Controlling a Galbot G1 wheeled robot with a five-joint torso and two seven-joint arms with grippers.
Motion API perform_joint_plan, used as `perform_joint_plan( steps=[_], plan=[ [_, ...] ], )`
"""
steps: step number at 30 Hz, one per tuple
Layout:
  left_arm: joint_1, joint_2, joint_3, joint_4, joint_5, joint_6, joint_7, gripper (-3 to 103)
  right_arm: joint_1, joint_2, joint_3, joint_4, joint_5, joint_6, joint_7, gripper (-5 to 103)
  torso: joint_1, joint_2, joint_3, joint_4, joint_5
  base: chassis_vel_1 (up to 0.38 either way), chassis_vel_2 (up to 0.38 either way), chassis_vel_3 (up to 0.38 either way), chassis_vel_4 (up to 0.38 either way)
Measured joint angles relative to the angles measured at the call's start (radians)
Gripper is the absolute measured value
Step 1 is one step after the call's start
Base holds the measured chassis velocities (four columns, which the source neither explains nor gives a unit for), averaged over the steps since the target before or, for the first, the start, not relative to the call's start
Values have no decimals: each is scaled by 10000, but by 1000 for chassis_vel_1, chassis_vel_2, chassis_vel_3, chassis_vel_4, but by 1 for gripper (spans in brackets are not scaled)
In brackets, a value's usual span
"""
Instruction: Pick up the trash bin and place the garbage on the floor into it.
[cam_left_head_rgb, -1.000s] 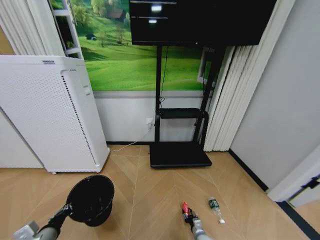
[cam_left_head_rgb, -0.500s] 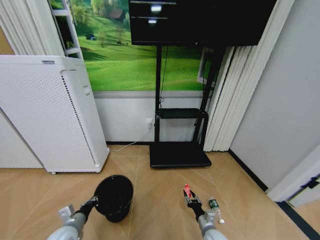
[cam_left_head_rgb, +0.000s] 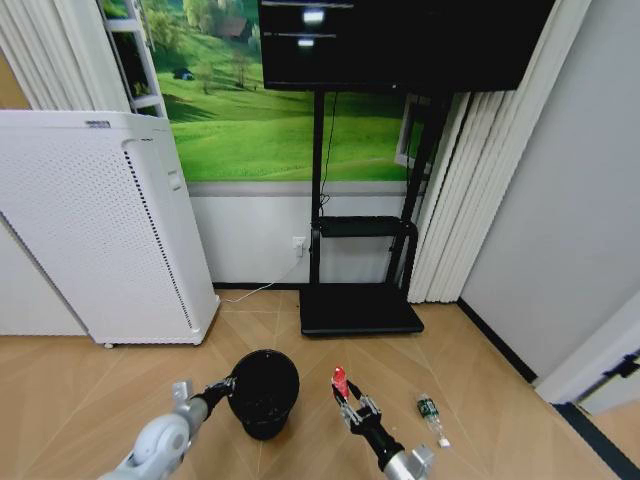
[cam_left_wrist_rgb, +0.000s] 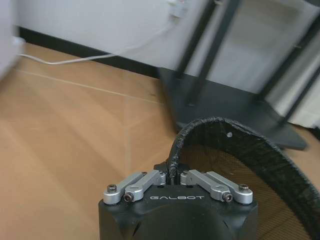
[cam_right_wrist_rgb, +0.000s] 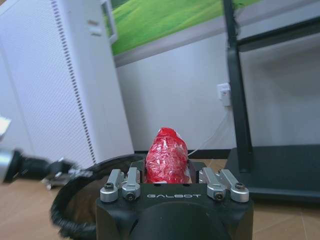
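Black and round, the trash bin hangs upright over the wooden floor, pinched at its rim by the left gripper, whose fingers are clamped on the wall. Just beside its mouth, the right gripper is closed around a crumpled red piece of garbage, while a clear bottle with a green label lies on the floor nearby. To drop cleanly, I judge the red piece should be centred over the opening before the fingers part, with the bin held level.
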Motion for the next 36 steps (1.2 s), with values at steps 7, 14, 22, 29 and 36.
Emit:
perform_joint_plan(
  steps=[7,14,22,29,36],
  plan=[
    [-861,-277,1307,487,236,-140,733,7,-222,147,-194,-202,-1130,409,-322,45,0,0,0,3,3,0,0,0,0],
    [-842,-635,1908,533,999,-305,1433,7,-250,274,-193,-400,-1429,479,-231,39,0,0,-1,3,1,0,0,0,0],
    [-113,-535,1244,166,1667,-454,1888,7,-171,322,-268,-456,-1342,454,408,32,0,0,-1,3,2,0,0,0,0],
    [1144,-582,-534,-249,1493,-622,1434,7,-31,306,-217,-18,-723,318,942,60,0,0,-1,3,1,0,0,0,0],
    [2532,-1169,-2852,-1118,1598,-802,227,7,689,208,127,-475,23,-289,2460,82,-1,0,-1,4,0,0,0,0,0]
  ],
)
